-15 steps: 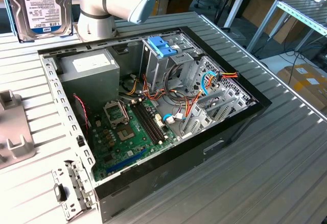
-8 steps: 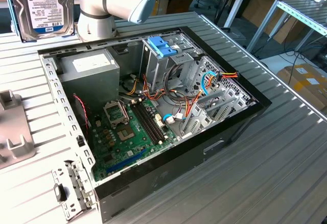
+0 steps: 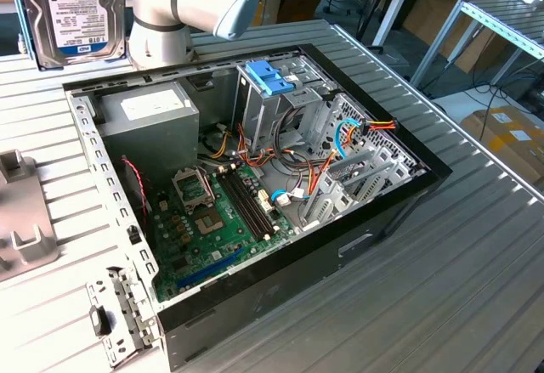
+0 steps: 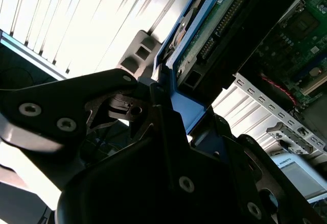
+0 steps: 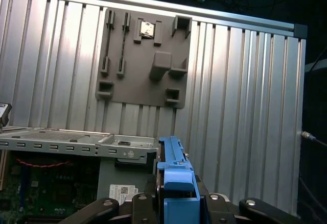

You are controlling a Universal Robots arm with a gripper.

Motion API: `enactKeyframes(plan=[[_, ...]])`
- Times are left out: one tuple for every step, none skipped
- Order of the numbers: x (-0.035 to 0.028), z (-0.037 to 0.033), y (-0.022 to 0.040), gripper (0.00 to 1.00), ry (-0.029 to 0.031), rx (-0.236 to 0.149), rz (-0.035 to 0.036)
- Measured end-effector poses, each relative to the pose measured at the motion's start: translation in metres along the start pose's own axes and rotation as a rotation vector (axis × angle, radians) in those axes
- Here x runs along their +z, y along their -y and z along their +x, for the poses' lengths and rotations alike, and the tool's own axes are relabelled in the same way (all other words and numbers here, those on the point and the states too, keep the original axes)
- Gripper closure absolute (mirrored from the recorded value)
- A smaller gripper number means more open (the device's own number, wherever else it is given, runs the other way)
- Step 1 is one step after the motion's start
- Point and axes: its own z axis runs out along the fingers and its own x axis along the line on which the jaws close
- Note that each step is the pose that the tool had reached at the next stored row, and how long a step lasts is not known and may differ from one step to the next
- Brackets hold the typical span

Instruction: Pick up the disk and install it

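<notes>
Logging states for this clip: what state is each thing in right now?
disk: held aloft by its blue bracket, not yet in the case.
pincer: shut on the disk.
computer case: lying flat, open, interior exposed.
blue tabbed piece: sitting on the drive cage inside the case.

Exterior view is looking down steeply at the open computer case (image 3: 340,250) on the table (image 3: 459,288). Both wrist views are sitting tight behind the gripper (image 5: 176,203) (image 4: 168,99), sharing the case's perforated rim (image 5: 61,145) (image 4: 265,100) and motherboard (image 5: 46,188) (image 4: 301,32).
</notes>
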Motion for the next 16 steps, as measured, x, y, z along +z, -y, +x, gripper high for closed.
enactKeyframes(plan=[[0.0, 0.0, 0.0003, 0.63, 0.0, 0.0, 0.0], [0.0, 0.0, 0.0006, 0.63, 0.0, 0.0, 0.0], [0.0, 0.0001, 0.0008, 0.63, 0.0, 0.0, 0.0], [0.0, 0.0001, 0.0012, 0.63, 0.0, 0.0, 0.0], [0.0, 0.0001, 0.0015, 0.63, 0.0, 0.0, 0.0], [0.0, 0.0002, 0.0018, 0.63, 0.0, 0.0, 0.0], [0.0, 0.0002, 0.0021, 0.63, 0.0, 0.0, 0.0], [0.0, 0.0002, 0.0024, 0.63, 0.0, 0.0, 0.0], [0.0, 0.0003, 0.0027, 0.63, 0.0, 0.0, 0.0], [0.0, 0.0003, 0.003, 0.63, 0.0, 0.0, 0.0], [0.0, 0.0003, 0.0032, 0.63, 0.0, 0.0, 0.0], [0.0, 0.0004, 0.0036, 0.63, 0.0, 0.0, 0.0], [0.0, 0.0004, 0.0039, 0.63, -0.0001, 0.0, 0.0], [0.0, 0.0005, 0.0044, 0.63, 0.0, 0.0, 0.0], [0.0, 0.0005, 0.0047, 0.63, -0.0001, 0.0, 0.0], [0.0, 0.0005, 0.0049, 0.63, 0.0, 0.0, 0.0]])
